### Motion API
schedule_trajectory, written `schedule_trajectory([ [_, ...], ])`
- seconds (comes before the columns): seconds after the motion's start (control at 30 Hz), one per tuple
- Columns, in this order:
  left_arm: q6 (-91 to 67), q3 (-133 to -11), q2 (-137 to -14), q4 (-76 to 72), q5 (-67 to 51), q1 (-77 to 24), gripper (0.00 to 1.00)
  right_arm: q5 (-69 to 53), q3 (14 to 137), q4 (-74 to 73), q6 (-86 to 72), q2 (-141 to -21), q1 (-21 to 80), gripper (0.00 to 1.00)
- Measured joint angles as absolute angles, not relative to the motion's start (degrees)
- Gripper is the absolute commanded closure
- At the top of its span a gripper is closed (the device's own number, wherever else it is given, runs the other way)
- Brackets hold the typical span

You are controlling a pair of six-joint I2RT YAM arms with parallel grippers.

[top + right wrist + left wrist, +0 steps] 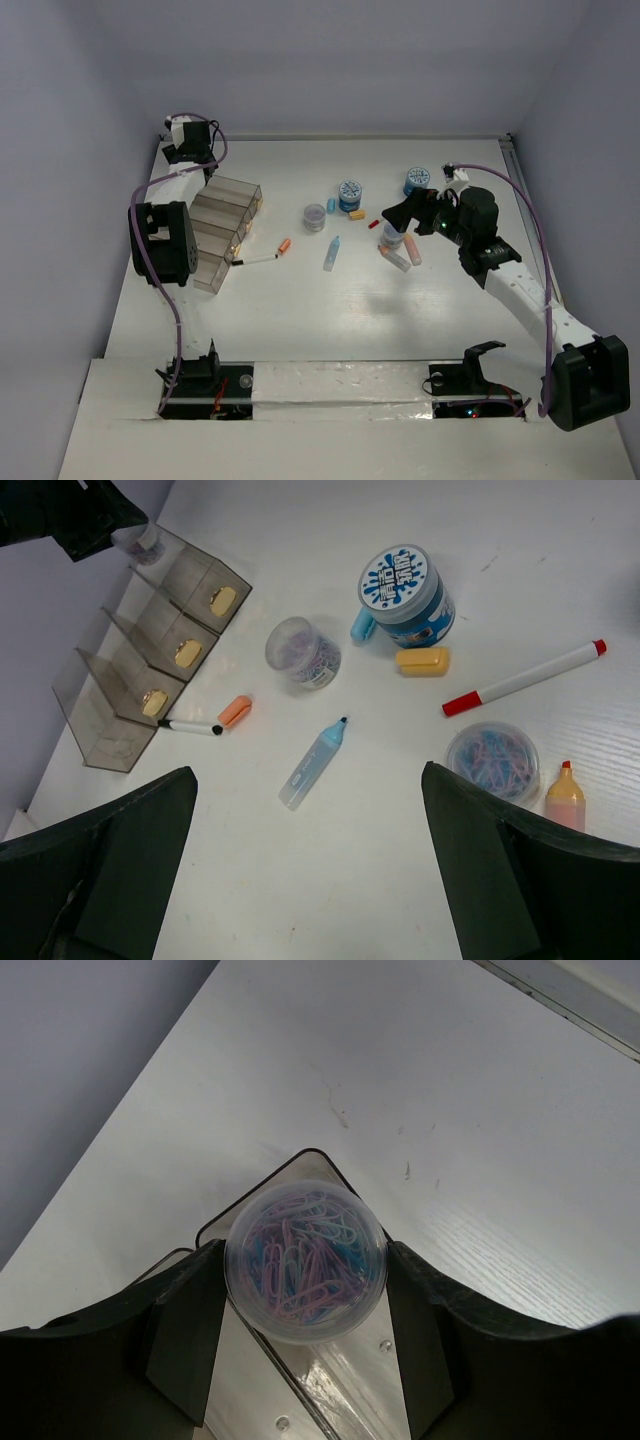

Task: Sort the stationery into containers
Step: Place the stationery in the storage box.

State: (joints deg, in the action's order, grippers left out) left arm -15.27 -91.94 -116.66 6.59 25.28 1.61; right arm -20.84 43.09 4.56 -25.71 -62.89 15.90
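Left jaws closed snug on clear paper-clip tub (305, 1260), held over a corner of the clear bins (225, 215) at upper left of top view, probably to drop it in. Right jaws spread wide and empty, hovering above loose items on surface (300, 320): blue marker (313, 765), second clip tub (492, 760), red-capped pen (525, 677).

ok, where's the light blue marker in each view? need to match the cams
Top external: the light blue marker lies mid-table, right of the clear bins.
Left wrist: not in it; that view shows mostly the paper-clip tub held in the left gripper.
Right wrist: just below centre, lying at a slant.
Shared landmark: the clear bins, left of the marker in the top view and upper left in the right wrist view.
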Motion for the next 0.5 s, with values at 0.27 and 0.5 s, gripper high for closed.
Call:
schedule_trajectory([
  [0.27, -15.46, -91.83, -116.68, 6.83, 26.00, 1.67, 0.37, -20.84, 43.09, 4.58, -25.71, -62.89, 15.90, 0.00],
  [0.5, -15.53, -91.83, -116.33, 6.74, 25.41, 1.98, 0.36, -20.80, 43.09, 4.56, -25.69, -62.89, 15.90, 0.00],
])
